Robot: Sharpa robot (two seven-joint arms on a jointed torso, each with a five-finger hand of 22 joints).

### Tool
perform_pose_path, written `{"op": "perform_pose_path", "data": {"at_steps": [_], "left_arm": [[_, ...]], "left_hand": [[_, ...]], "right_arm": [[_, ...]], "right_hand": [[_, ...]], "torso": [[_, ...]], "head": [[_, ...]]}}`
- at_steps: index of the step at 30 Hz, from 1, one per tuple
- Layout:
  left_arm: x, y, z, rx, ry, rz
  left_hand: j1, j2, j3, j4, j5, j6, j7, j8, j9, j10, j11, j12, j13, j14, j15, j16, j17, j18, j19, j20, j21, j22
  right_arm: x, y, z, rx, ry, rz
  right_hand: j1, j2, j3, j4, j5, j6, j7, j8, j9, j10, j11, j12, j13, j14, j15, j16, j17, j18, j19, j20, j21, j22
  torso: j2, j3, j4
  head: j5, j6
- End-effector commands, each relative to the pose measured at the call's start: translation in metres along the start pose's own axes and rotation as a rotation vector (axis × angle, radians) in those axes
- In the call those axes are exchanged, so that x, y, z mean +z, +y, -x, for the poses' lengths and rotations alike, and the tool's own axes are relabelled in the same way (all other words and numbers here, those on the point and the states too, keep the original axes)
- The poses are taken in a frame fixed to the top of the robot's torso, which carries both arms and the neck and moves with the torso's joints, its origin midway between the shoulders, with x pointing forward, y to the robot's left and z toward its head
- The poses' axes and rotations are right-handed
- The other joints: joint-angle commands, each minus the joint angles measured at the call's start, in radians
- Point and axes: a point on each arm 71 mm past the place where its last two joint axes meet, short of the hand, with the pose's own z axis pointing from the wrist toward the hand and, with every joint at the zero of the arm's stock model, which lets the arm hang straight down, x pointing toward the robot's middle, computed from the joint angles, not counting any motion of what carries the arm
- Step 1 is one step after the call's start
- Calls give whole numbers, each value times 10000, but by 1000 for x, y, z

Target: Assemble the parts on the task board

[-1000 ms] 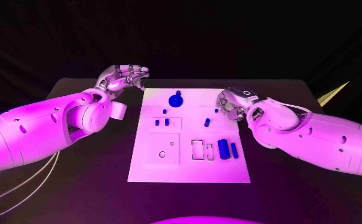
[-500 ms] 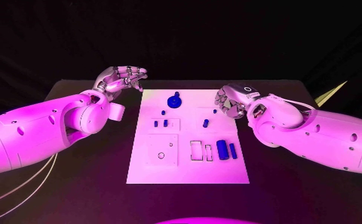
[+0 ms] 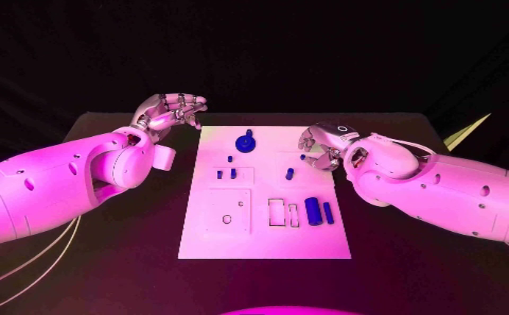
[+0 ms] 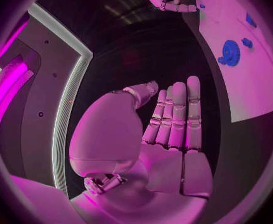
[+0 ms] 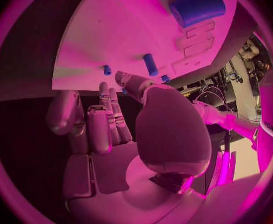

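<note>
The white task board [image 3: 265,238] lies in the middle of the black table. On it are a blue gear [image 3: 246,140], short blue pegs [image 3: 226,173], a peg [image 3: 290,173], a thick blue cylinder [image 3: 313,210] and a slim bar [image 3: 328,212]. My right hand [image 3: 321,147] hovers at the board's right edge, its fingers apart and holding nothing, close to a tiny blue piece [image 3: 304,157]. The right wrist view shows the right hand [image 5: 105,129] with an empty palm above the peg [image 5: 150,63]. My left hand [image 3: 170,112] is raised off the board's far left corner, with empty fingers [image 4: 176,114].
Recessed outlines sit in the board's near half, among them a square plate with a hole [image 3: 227,218] and narrow slots [image 3: 278,210]. Bare black table surrounds the board on all sides. A pale pointed object [image 3: 467,132] lies at the table's far right.
My right hand has edged slightly in over the board's right edge. The left hand and the parts have stayed put.
</note>
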Motion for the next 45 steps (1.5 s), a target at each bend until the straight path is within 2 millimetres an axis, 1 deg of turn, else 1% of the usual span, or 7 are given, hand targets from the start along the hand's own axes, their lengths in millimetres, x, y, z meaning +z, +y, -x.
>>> {"op": "perform_pose_path", "data": {"at_steps": [1,3,9,13,24,32,45], "left_arm": [[0,-1,-1,-14,33,-34],[0,-1,-1,-14,32,-33],[0,-1,0,-9,23,-27],[0,-1,0,-12,28,-22],[0,0,0,-11,29,1],[0,0,0,-17,40,21],[-1,0,1,-16,41,39]], "left_hand": [[29,-111,-324,141,-39,-206,41,139,-10,-273,15,44,-107,-76,12,-183,-98,51,49,39,-156,-78],[29,-111,-324,141,-39,-206,41,139,-10,-273,15,44,-107,-76,12,-183,-98,51,49,39,-156,-78],[29,-111,-324,141,-39,-206,41,139,-10,-273,15,44,-107,-76,12,-183,-98,51,49,39,-156,-78],[29,-111,-324,141,-39,-206,41,139,-10,-273,15,44,-107,-76,12,-183,-98,51,49,39,-156,-78],[42,-109,-333,139,-41,-219,50,152,-8,-291,22,62,-105,-78,17,-184,-103,51,62,42,-172,-91],[34,-99,-336,151,-41,-221,54,157,-7,-294,25,69,-105,-77,20,-184,-105,50,66,44,-177,-95],[32,-90,-338,159,-40,-223,55,163,-6,-296,26,78,-104,-77,23,-183,-107,50,71,46,-184,-100]], "right_arm": [[2,0,-4,22,146,85],[4,0,-7,20,210,85],[5,-2,-12,-8,234,15],[6,-3,-13,-114,-81,-39],[9,-4,-15,-268,-331,-74],[11,-7,-19,-446,83,-291],[13,-6,-25,-526,548,-296]], "right_hand": [[307,128,-1081,98,158,-197,123,-411,-228,-789,75,-78,-240,143,141,-223,-238,157,-264,89,-638,17],[741,362,-2032,295,186,-237,77,-665,-463,-1107,52,-35,-491,55,126,-361,-423,234,-379,75,-1189,-247],[1077,494,-2289,440,194,-57,53,-760,-610,-958,7,37,-608,20,55,-433,-527,268,-384,23,-1429,-363],[1233,576,-1575,512,192,404,-37,-740,-727,-377,-94,140,-643,158,-18,-236,-316,203,-183,-101,-1088,-194],[1128,563,-152,410,161,1073,-67,-526,-718,424,-125,102,-654,352,-22,63,12,58,129,-145,-233,273],[1059,806,210,311,149,1269,-88,-376,-623,774,-193,95,-625,381,-82,109,61,13,214,-192,80,456],[992,721,227,252,135,1226,-75,-380,-611,757,-179,36,-635,376,-77,99,46,2,222,-200,133,495]], "torso": [[-4,-1,13],[-2,-5,14],[8,-9,1],[12,-4,-5],[7,10,-4],[2,-2,3],[0,-7,-2]], "head": [[7,-10],[8,-17],[30,-21],[26,-30],[43,-47],[13,-69],[27,-110]]}}
